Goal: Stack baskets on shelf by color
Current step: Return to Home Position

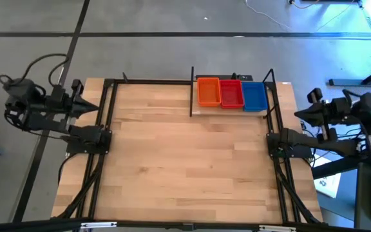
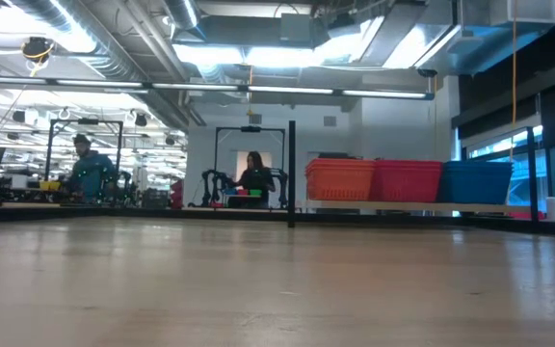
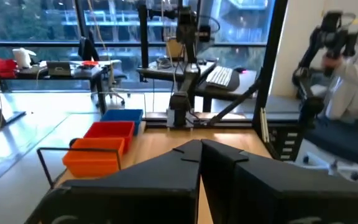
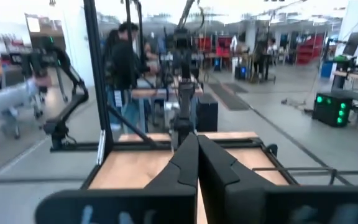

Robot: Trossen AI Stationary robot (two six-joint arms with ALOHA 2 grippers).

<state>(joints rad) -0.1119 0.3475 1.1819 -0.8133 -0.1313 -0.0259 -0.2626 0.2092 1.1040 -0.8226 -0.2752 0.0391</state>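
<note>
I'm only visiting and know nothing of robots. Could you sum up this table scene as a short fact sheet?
Shelf: far side of the table, towards the right arm
On shelf: orange baskets, red baskets, blue baskets, side by side, orange nearest the left arm
Left gripper: shut, empty, at the table's left side
Right gripper: shut, empty, at the table's right side

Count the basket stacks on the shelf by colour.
Orange stack: 1
Red stack: 1
Blue stack: 1
Total: 3 stacks, side by side on the shelf. How many baskets each stack holds cannot be told from these views.
</note>
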